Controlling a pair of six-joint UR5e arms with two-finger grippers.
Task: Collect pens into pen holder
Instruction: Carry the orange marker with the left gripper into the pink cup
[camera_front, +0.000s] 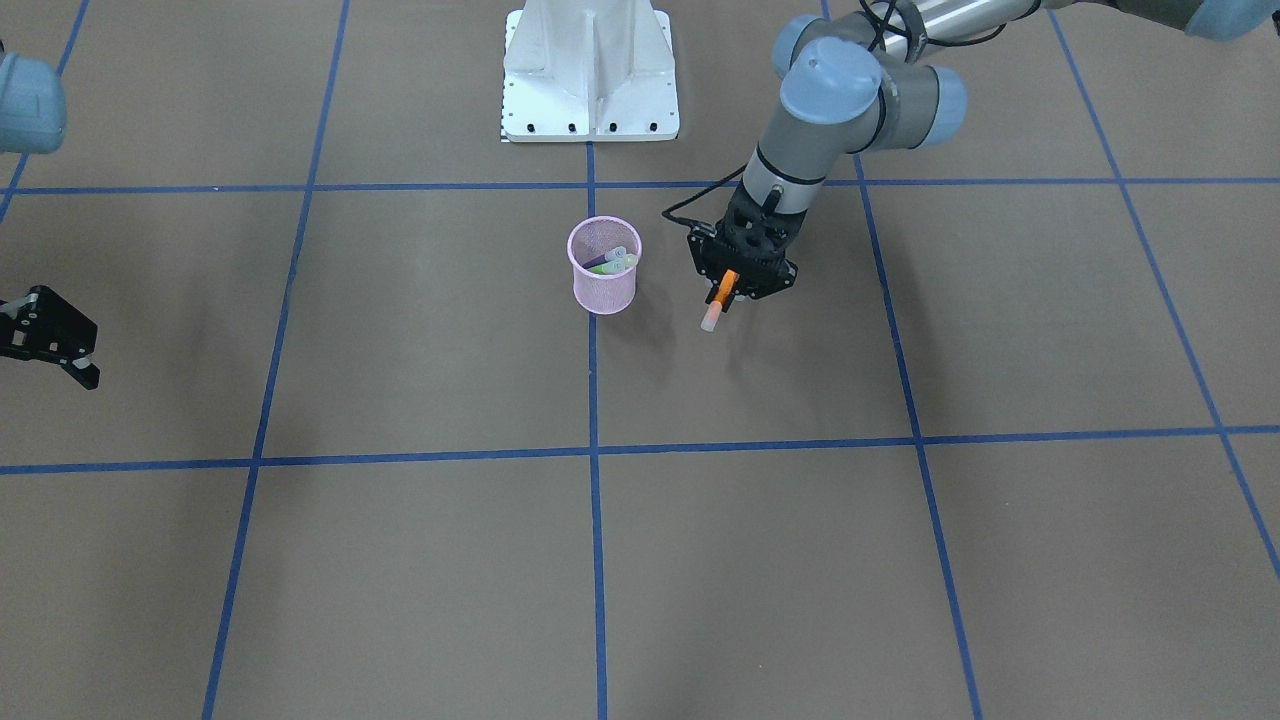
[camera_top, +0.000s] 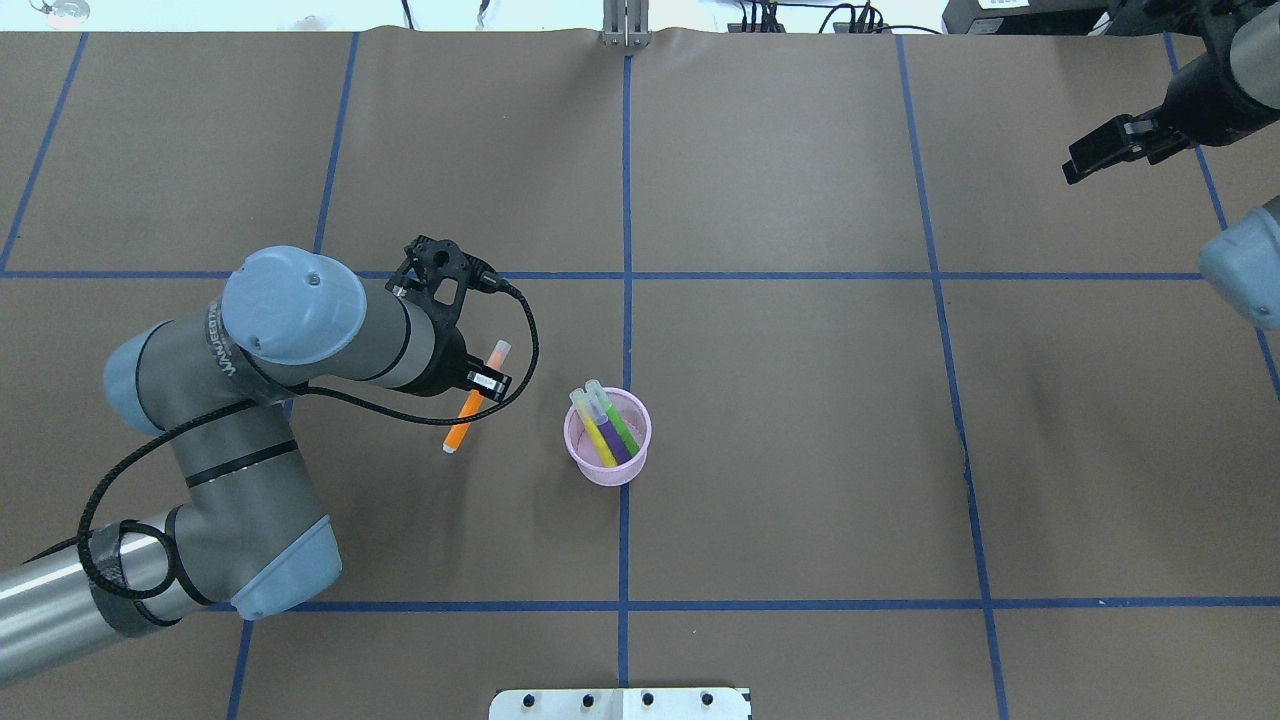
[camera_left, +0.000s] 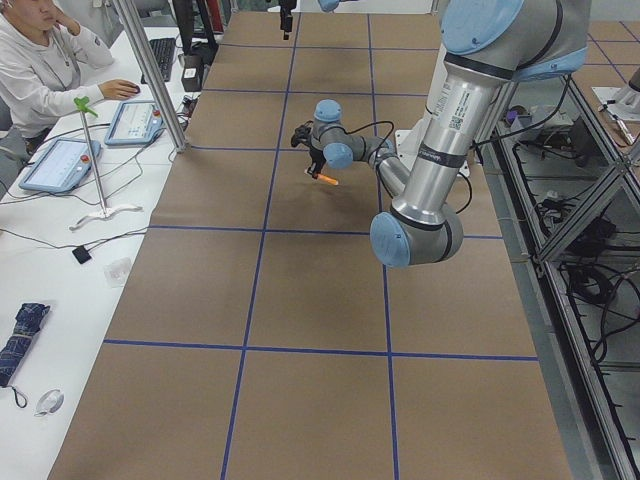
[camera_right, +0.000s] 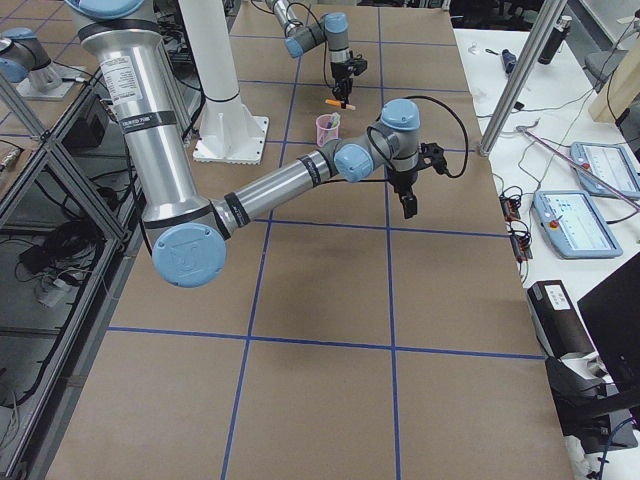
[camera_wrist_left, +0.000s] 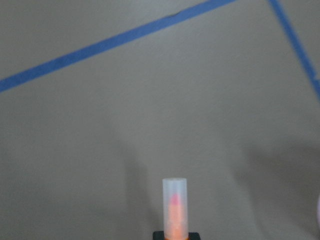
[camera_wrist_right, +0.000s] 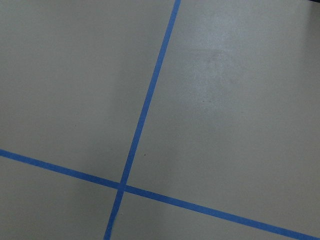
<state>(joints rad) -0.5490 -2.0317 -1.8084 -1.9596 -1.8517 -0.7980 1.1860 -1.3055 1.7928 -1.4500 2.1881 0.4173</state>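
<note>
From the front, my left gripper was clenched on the orange pen, tilted above the table just beside the pink mesh cup. From overhead, that cup held the yellow pen, green pen and purple pen, caps up. My right gripper hung well apart, and I couldn't tell whether its fingers were parted.

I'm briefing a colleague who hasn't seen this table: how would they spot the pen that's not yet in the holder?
Find the pink mesh pen holder on the centre blue tape line. Beside it, on the robot's left, the left gripper grips a pen. It alone is orange and outside the cup; the other pens stand inside.
</note>
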